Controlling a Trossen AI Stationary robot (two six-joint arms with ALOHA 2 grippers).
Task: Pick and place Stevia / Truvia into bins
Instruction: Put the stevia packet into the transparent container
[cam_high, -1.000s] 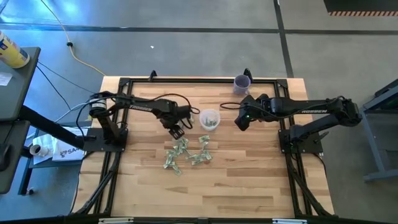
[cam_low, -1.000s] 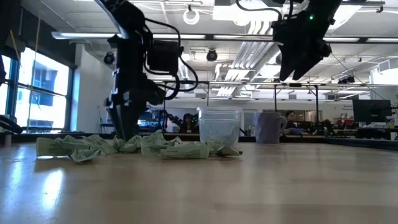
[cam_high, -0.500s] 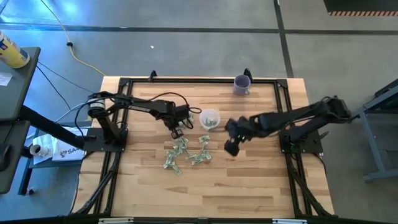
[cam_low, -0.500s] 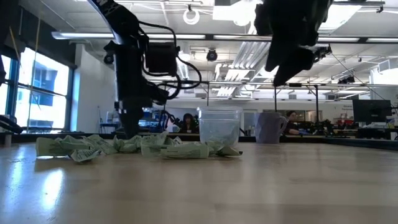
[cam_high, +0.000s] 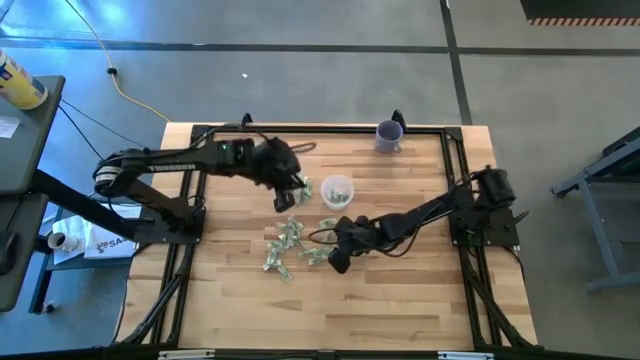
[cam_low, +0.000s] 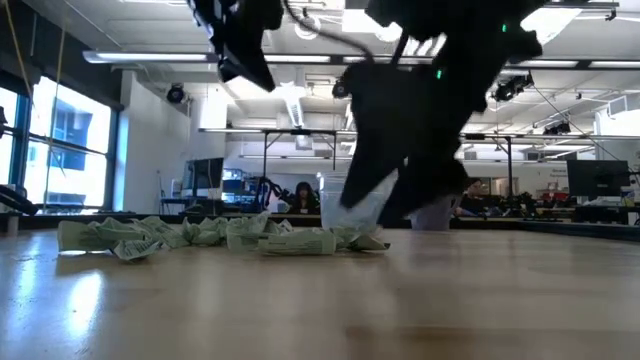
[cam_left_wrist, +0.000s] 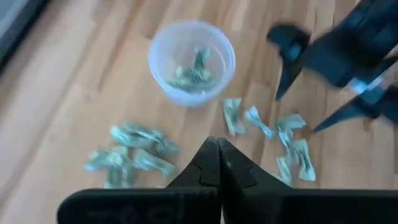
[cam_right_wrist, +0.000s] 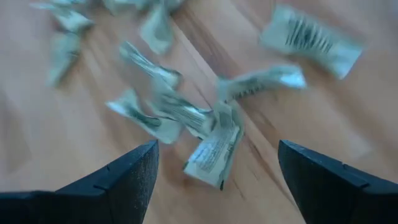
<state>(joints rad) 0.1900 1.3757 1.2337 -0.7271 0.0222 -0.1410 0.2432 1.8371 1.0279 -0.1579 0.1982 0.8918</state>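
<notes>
Small pale green and white paper sweetener packets (cam_high: 295, 245) lie scattered on the wooden table (cam_high: 400, 300) beside the clear round plastic cup (cam_high: 337, 190) — a few inside. The right end effector (cam_high: 338, 262) hovers wide open over them; the left end effector (cam_high: 286, 200) — pinched shut — is raised near the cup.

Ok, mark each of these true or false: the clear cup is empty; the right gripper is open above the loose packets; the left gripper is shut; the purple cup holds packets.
1. The clear cup is empty. False: a few packets already lie inside it.
2. The right gripper is open above the loose packets. True.
3. The left gripper is shut. True; no packet shows between its tips.
4. The purple cup holds packets. False: none show in it; it stands apart at the table's far edge.
</notes>
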